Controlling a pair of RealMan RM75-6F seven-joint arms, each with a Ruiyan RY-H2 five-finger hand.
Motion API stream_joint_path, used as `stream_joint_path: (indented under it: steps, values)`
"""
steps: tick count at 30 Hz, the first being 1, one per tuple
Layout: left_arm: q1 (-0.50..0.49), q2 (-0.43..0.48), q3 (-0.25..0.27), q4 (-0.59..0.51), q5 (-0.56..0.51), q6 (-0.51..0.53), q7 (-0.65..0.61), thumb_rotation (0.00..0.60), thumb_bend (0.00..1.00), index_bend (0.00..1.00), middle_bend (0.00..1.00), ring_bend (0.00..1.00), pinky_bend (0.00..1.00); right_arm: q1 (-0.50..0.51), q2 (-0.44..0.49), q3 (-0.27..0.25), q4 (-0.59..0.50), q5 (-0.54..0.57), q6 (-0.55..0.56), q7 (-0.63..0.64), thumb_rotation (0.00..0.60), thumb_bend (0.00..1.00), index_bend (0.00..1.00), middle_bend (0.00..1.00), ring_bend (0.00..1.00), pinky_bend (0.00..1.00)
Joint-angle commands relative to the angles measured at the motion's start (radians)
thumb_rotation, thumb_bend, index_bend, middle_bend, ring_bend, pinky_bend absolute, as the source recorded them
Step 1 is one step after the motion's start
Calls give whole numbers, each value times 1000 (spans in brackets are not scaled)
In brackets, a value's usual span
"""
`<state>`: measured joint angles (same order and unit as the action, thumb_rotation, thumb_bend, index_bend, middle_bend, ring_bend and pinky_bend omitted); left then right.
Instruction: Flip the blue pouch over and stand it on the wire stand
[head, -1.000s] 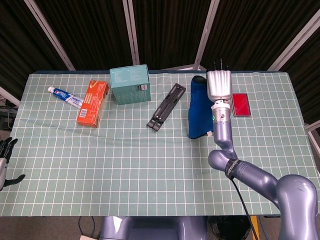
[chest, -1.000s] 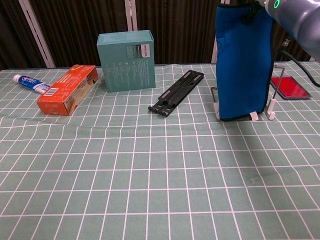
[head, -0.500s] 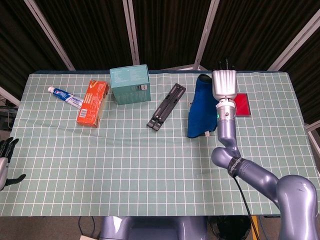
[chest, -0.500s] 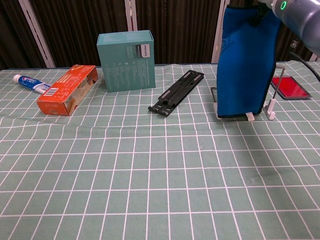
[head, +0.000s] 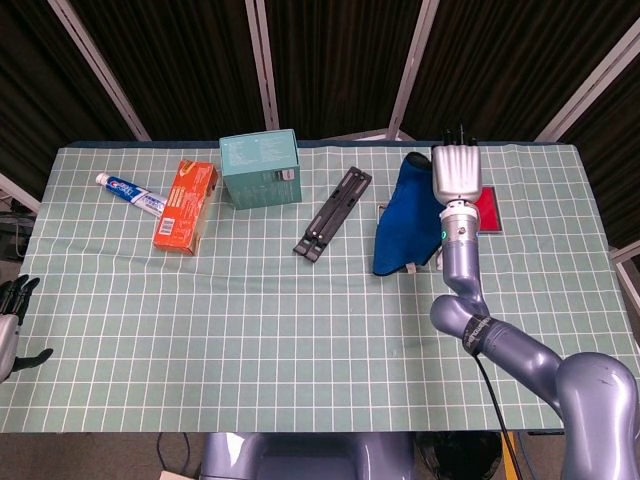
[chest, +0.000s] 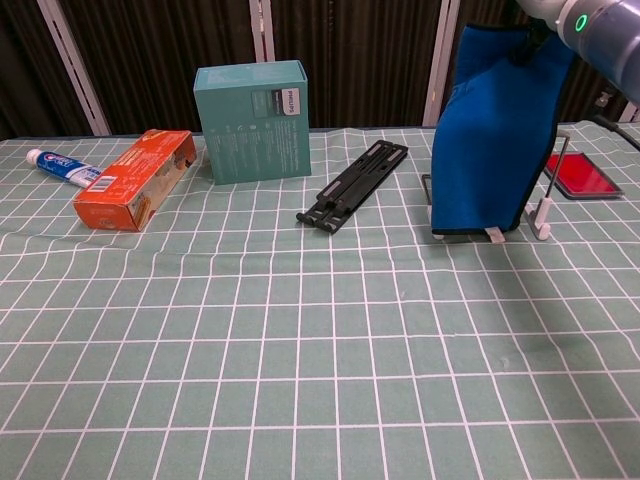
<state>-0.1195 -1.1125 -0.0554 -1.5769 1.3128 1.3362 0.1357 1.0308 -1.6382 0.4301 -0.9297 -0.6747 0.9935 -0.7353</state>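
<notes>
We count one blue pouch (chest: 492, 140), upright, its lower edge at one wire stand (chest: 540, 215). Our right hand (head: 456, 172) grips its top. Left hand (head: 12, 310) at the table edge: open and empty. Two boxes (head: 260, 168) (head: 185, 206), one toothpaste tube (head: 131, 193), one black bracket (head: 333, 213), one red case (head: 488, 210).

teal box (chest: 252, 121): "PHILIPS" in small print, upper right of front face; the lines under it too small to read
orange carton (chest: 133, 179): print not legible
toothpaste tube (chest: 62, 167): logo blurred, unreadable
</notes>
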Motion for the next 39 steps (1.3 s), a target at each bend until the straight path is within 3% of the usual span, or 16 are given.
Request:
stream_joint_path:
  steps: [1, 5, 7, 9, 12, 20, 28, 35, 39]
  values:
    - [0, 1, 0, -2, 2, 3, 1, 600, 0, 0, 0, 0, 0, -2, -2, -2, 0, 0, -12, 6, 600, 569, 762, 162, 0, 250]
    - [-1, 0, 1, -2, 2, 0, 2, 600, 0, 0, 0, 0, 0, 2, -15, -6, 17, -11, -17, 19, 600, 498, 727, 162, 0, 258]
    - [-2, -1, 2, 0, 2, -1, 2, 600, 0, 0, 0, 0, 0, 4, -26, -7, 35, -20, -21, 36, 600, 314, 529, 160, 0, 263]
    - [-2, -1, 1, 2, -2, -3, 0, 600, 0, 0, 0, 0, 0, 8, -42, -6, 63, -31, -15, 52, 600, 62, 225, 145, 0, 256]
    - [-4, -3, 0, 8, -8, -10, -2, 600, 0, 0, 0, 0, 0, 14, -67, -4, 107, -61, 16, 77, 600, 0, 77, 129, 0, 244]
    - [-3, 0, 2, 6, 0, -4, -10, 600, 0, 0, 0, 0, 0, 10, -72, 13, 132, -115, 65, 136, 600, 0, 32, 120, 0, 230]
    - [0, 8, 7, -9, 20, 7, -20, 600, 0, 0, 0, 0, 0, -41, 10, 4, -12, -175, 116, 170, 600, 0, 32, 120, 0, 205]
    - [9, 27, 14, -31, 58, 34, -49, 600, 0, 0, 0, 0, 0, -165, 186, -65, -298, -306, 199, 229, 600, 0, 32, 114, 0, 98]
    - [27, 51, 28, -64, 120, 87, -73, 600, 0, 0, 0, 0, 0, -310, 362, -174, -528, -494, 311, 326, 600, 0, 32, 93, 0, 13]
